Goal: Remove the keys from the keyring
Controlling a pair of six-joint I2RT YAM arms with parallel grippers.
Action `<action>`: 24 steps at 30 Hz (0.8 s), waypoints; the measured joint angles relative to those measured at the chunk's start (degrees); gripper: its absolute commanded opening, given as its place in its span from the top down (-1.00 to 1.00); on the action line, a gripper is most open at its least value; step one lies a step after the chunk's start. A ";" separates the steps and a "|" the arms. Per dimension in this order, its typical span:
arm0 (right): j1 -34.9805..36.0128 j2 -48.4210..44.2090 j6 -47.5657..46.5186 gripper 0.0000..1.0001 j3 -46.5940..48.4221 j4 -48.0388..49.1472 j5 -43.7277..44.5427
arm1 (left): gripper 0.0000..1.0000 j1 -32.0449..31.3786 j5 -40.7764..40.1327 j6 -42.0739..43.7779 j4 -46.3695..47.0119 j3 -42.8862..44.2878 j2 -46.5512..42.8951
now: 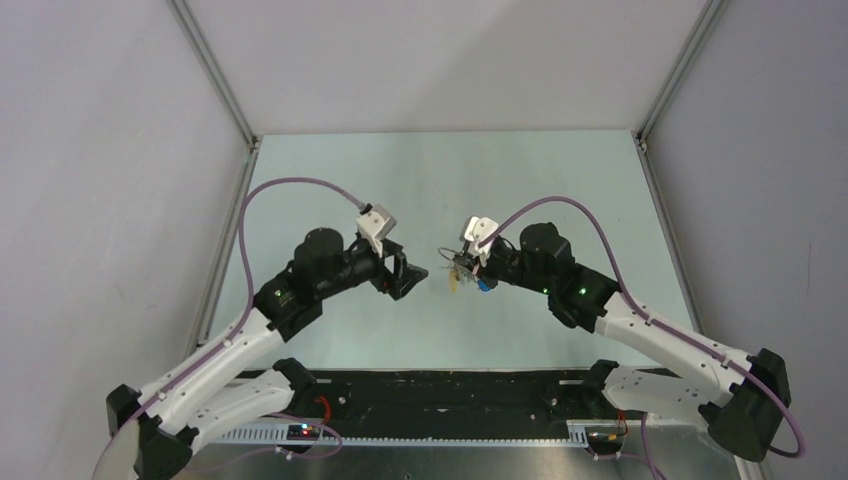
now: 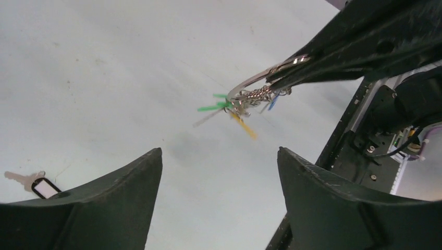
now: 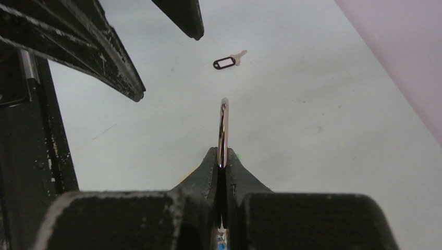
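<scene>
- The right claw point(image 3: 223, 156) is pressed together on the keyring point(image 3: 223, 125), pinching the thin silver wire edge-on and holding it above the desk point(image 1: 420, 180).
- The keys point(image 2: 237, 112) hang in a bunch from the ring's lower part. Green, yellow and blue heads fan out, blurred.
- The left claw point(image 2: 219, 151) is spread wide and holds nothing. It faces the bunch from just beside it, not touching.
- A loose key point(image 3: 228, 60) with a black-framed head lies flat on the desk, well apart from both claws.

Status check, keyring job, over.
Right pincer shut on keyring, held aloft. Left pincer open, empty. Keys hang from keyring; one black-tagged key on table.
</scene>
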 measured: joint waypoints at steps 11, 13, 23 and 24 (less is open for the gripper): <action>0.20 -3.10 -1.40 1.00 5.79 -11.13 -0.90 | -0.77 0.00 4.59 1.57 23.71 -16.81 -4.90; 0.33 -3.52 -1.81 1.00 5.79 -11.28 -0.92 | -0.74 0.00 5.57 1.64 26.71 -17.46 -3.85; 0.42 -6.95 -4.33 1.00 5.90 -10.58 -2.71 | -0.47 0.00 11.04 3.23 40.00 -17.99 1.20; 0.42 -7.54 -4.59 1.00 5.97 -10.40 -3.43 | -0.43 0.00 11.72 3.54 41.03 -17.99 1.64</action>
